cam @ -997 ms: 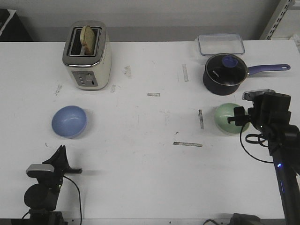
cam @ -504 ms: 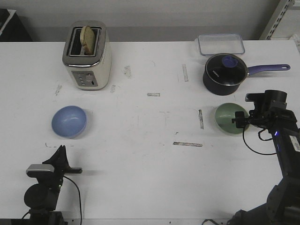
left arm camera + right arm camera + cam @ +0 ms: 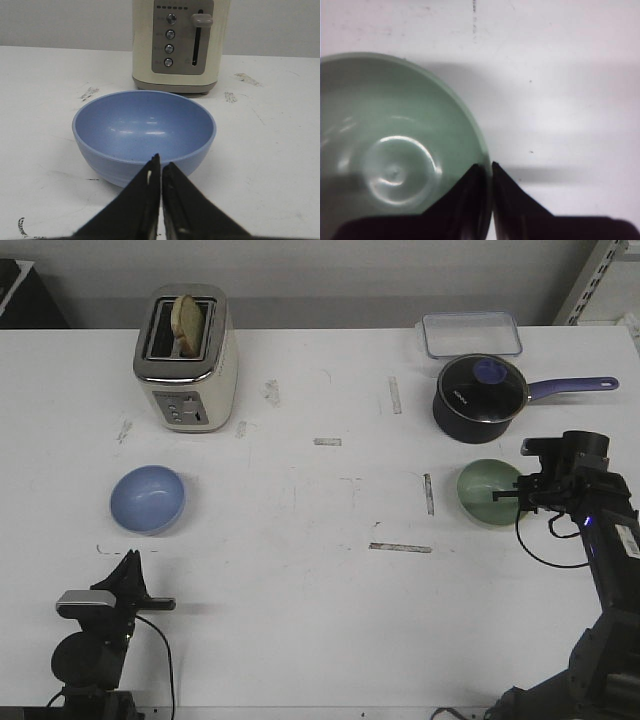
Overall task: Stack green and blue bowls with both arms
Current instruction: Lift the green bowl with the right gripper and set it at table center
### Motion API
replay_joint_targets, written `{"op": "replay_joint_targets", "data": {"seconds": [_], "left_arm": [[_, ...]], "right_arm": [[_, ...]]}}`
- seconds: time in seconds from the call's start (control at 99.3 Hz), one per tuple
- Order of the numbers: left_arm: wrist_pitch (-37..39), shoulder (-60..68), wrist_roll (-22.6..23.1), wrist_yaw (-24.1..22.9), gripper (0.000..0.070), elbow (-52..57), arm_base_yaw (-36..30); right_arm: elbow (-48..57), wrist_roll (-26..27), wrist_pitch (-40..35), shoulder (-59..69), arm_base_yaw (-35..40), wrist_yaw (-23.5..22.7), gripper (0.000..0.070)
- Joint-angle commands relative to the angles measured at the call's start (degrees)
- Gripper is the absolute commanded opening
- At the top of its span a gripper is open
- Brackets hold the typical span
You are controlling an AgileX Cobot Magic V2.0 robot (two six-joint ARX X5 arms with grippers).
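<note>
A: What is the left gripper [image 3: 161, 167] doing?

B: It is sitting low at the near edge of the table [image 3: 300, 590], nearer the camera than the blue bowl [image 3: 148, 499], and its fingers are pressing together with nothing between them. In its wrist view the tips are pointing at the bowl's near wall without touching it.

A: And the right gripper [image 3: 519, 494]?

B: It is reaching in from the right side and meeting the right rim of the green bowl [image 3: 488, 492]. In its wrist view the fingers [image 3: 470, 192] are sitting one inside and one outside the rim, pinching the bowl's wall.

A: Where are the bowls lying relative to the toaster [image 3: 186, 356]?

B: The blue bowl is standing upright just nearer than the toaster, slightly to its left. The green one is sitting well to the toaster's right, across the table, also nearer.

A: What else is showing farther back?

B: Toast [image 3: 187, 322] is sticking up from the toaster. Far to its right a saucepan [image 3: 482, 396] is standing just behind the green bowl, and a clear lidded box [image 3: 471, 334] is lying behind the pan.
</note>
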Motion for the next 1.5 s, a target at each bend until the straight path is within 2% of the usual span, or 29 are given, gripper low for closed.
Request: {"op": "replay_joint_targets", "data": {"seconds": [0.0, 0.101, 0.252, 0.423, 0.625, 0.786, 0.997, 1.31, 1.35, 1.38, 1.481, 1.491], "left_arm": [[0.7, -0.1, 0.0, 0.1, 0.0001, -1.2, 0.1], [0.7, -0.1, 0.0, 0.1, 0.0001, -1.2, 0.1], [0.7, -0.1, 0.0, 0.1, 0.0001, -1.2, 0.1], [0.7, -0.1, 0.0, 0.1, 0.0001, -1.2, 0.1], [0.7, -0.1, 0.0, 0.1, 0.0001, -1.2, 0.1], [0.7, -0.1, 0.0, 0.1, 0.0001, -1.2, 0.1], [0.7, -0.1, 0.0, 0.1, 0.0001, -1.2, 0.1], [0.7, -0.1, 0.0, 0.1, 0.0001, -1.2, 0.1], [0.7, -0.1, 0.0, 0.1, 0.0001, -1.2, 0.1], [0.7, -0.1, 0.0, 0.1, 0.0001, -1.2, 0.1], [0.7, -0.1, 0.0, 0.1, 0.0001, -1.2, 0.1], [0.7, -0.1, 0.0, 0.1, 0.0001, -1.2, 0.1]], "right_arm": [[2.1, 0.9, -0.3, -1.0, 0.5, -1.4, 0.0], [4.6, 1.9, -0.5, -3.9, 2.3, -4.1, 0.0], [10.0, 5.4, -1.6, -8.0, 8.7, -7.8, 0.0], [12.8, 9.2, -0.1, -9.6, 22.5, -11.5, 0.0], [12.7, 9.6, -0.3, -5.7, 39.4, -11.4, 0.0], [12.7, 9.6, -0.4, 1.1, 47.8, -10.1, 0.0], [12.7, 8.3, -0.6, 9.1, 52.2, -7.3, 0.0], [12.7, 8.1, -1.2, 11.6, 52.5, -3.9, 0.0], [12.7, 8.1, -1.3, 11.6, 52.5, -3.9, 0.0031], [12.7, 8.2, -1.4, 11.6, 52.5, -4.0, 0.0093], [12.8, 8.5, -1.9, 11.3, 52.5, -4.0, 0.046], [12.8, 8.6, -2.0, 11.2, 52.5, -4.0, 0.0478]]}}
